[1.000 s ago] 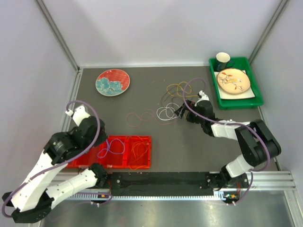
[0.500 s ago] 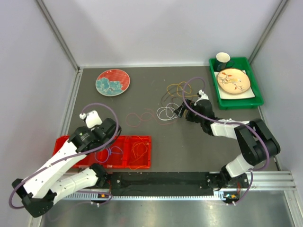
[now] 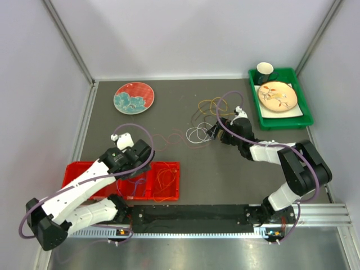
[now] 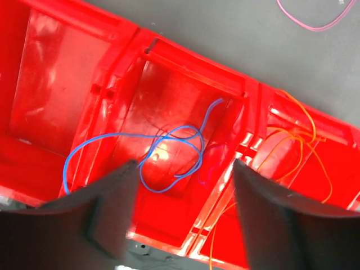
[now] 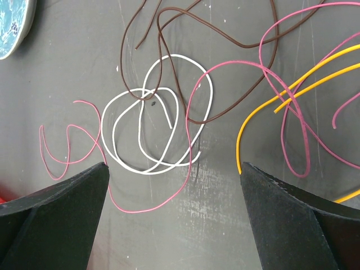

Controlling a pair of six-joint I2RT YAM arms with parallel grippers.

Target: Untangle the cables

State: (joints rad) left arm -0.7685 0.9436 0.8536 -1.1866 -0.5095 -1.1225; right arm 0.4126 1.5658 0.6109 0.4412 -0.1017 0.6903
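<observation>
On the grey table lies a tangle of cables: white (image 5: 144, 171), pink (image 5: 135, 211), yellow (image 5: 238, 152) and dark brown (image 5: 123, 50). My right gripper (image 5: 173, 169) hangs open just above the mat, beside the white loops (image 3: 198, 134), holding nothing; in the top view it (image 3: 211, 133) is right of them. A blue cable (image 4: 194, 132) lies loose in the middle compartment of the red tray (image 4: 67, 73). An orange cable (image 4: 306, 132) lies in the compartment to its right. My left gripper (image 4: 183, 185) is open over the blue cable, apart from it.
A red and teal plate (image 3: 134, 97) sits at the back left. A green bin (image 3: 306, 118) at the back right holds a patterned plate (image 3: 277, 95) and a dark cup (image 3: 265, 71). Metal frame rails border the mat.
My left arm has come down over the tray's middle, and its jaws have gone from shut to open. The right arm has stayed put.
</observation>
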